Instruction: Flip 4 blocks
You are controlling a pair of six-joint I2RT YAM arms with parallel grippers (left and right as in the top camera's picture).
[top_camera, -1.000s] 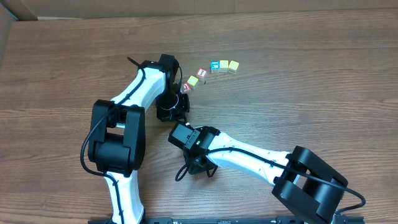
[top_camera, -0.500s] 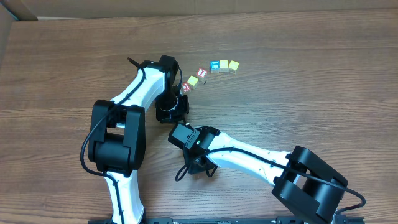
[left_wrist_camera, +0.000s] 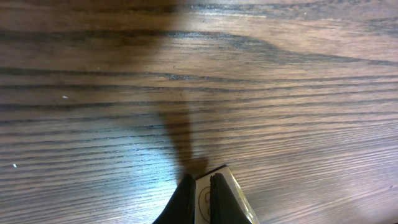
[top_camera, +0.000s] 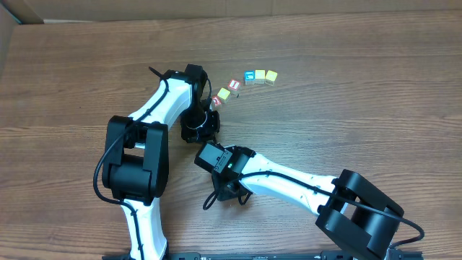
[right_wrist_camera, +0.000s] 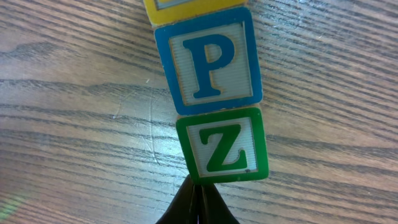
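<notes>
Right gripper is closed to a single point, and that point sits right at the near edge of the green Z block. The Z block lies flat on the tabletop, letter up, with its far edge touching the blue P block. Beyond that, a yellow block closes up the column.

This looks like the start of a tip-over. Rolling the Z straight ahead probably won't work, because the P block is in the way and the whole column would slide. It looks better to nudge the Z sideways until it is clear, then catch a low edge and lever it gently, so the cube turns over and doesn't skid.

Over on the left, the left gripper is also closed, with its tips against a cream block. I cannot tell whether it has any hold on the block. It should also press low and slowly, since this block is light and will scoot easily.
</notes>
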